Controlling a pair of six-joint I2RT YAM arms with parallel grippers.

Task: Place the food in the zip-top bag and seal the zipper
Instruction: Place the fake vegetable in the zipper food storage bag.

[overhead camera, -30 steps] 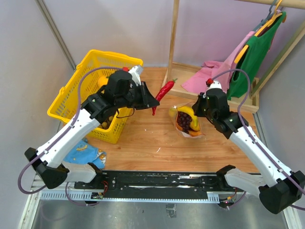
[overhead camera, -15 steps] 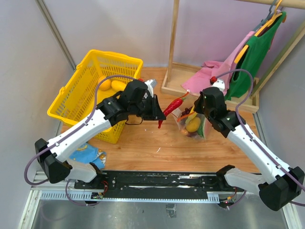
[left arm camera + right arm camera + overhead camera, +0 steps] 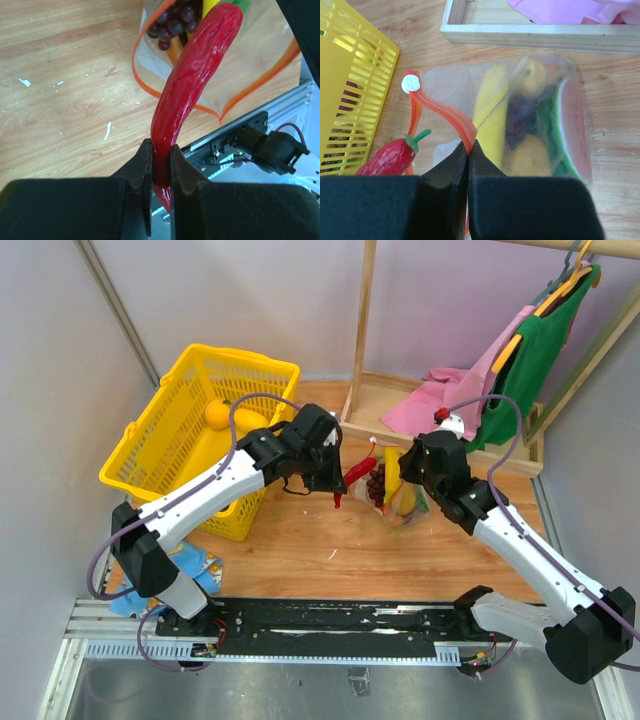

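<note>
Loading step in hand. Left gripper [image 3: 160, 156] is pinched on the pointed end of a red chili pepper [image 3: 200, 70]. Its stem end is carried ahead of the fingers, at the open mouth of the zip-top bag [image 3: 455, 85]. The zipper [image 3: 439, 113] is pinched by the right gripper [image 3: 469, 149], fingers pressed together. Next, the pepper is to be pushed in and released.

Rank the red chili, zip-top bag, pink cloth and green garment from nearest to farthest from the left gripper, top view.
1. Red chili: pinched in the left gripper.
2. Zip-top bag: just to its right.
3. Pink cloth: farther back, right.
4. Green garment: hanging, far right.
</note>
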